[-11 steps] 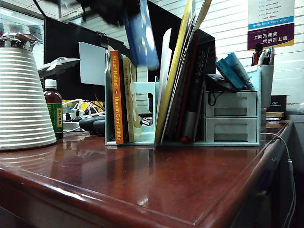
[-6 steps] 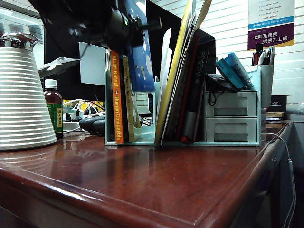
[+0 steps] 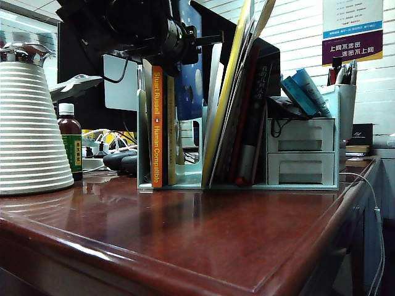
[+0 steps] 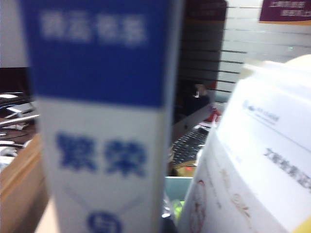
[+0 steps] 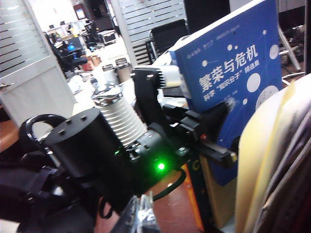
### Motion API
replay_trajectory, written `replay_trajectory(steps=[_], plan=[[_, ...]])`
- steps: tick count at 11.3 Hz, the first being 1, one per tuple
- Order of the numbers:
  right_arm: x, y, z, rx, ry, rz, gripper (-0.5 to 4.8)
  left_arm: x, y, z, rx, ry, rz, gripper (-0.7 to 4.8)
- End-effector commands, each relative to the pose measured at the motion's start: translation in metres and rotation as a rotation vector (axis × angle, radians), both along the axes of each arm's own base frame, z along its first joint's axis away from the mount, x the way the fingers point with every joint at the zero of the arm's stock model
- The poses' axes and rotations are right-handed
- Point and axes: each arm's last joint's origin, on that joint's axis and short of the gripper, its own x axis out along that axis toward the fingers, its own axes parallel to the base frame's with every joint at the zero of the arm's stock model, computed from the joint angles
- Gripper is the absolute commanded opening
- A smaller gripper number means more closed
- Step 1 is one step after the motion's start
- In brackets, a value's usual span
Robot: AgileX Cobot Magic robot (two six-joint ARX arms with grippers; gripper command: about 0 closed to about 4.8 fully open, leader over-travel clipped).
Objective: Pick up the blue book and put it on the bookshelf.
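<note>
Here, blue book beside orange-spined book.

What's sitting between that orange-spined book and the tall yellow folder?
In the exterior view, the blue book, held by the left gripper, hangs between the orange-spined book and the yellow folder.

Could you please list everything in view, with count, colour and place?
blue book: one, bright blue, held upright over the rack slot beside the orange book
bookshelf: one, pale mint green, mid-table
orange book: one, orange spine, upright at the rack's left end
drawer unit: one, mint, two drawers, right of the rack
ribbed vessel: one, white, far left
bottle: one, dark with white cap, beside the vessel
table: one, reddish-brown wood
left hand: black, shut on the blue book
right hand: not in view
</note>
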Motion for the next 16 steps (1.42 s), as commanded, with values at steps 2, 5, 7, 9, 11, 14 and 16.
replay_trajectory(steps=[2,5,7,9,11,14,16], plan=[[-0.002,0.0,0.004,0.024,-0.007,0.045,-0.08,0.0,-0.003,-0.005,0.008,0.047,-0.072,1.38],[-0.003,0.0,0.005,0.029,-0.007,0.046,-0.08,0.0,-0.003,-0.007,-0.003,0.071,-0.079,1.38],[-0.004,0.0,0.005,0.031,-0.008,0.045,-0.08,0.0,-0.003,-0.007,-0.003,0.069,-0.078,1.38],[-0.004,-0.001,0.005,0.032,-0.009,0.045,-0.08,-0.001,-0.002,-0.002,0.021,0.036,-0.061,1.39],[-0.004,-0.001,0.005,0.032,-0.009,0.045,-0.08,-0.006,0.002,0.013,0.053,-0.001,-0.008,1.39],[-0.004,-0.001,0.005,0.031,-0.009,0.024,-0.08,-0.052,0.04,0.099,0.153,-0.094,0.179,-0.06],[-0.002,-0.003,0.004,-0.011,-0.036,-0.08,-0.08,-0.115,0.08,0.133,0.032,0.225,-0.106,-0.06]])
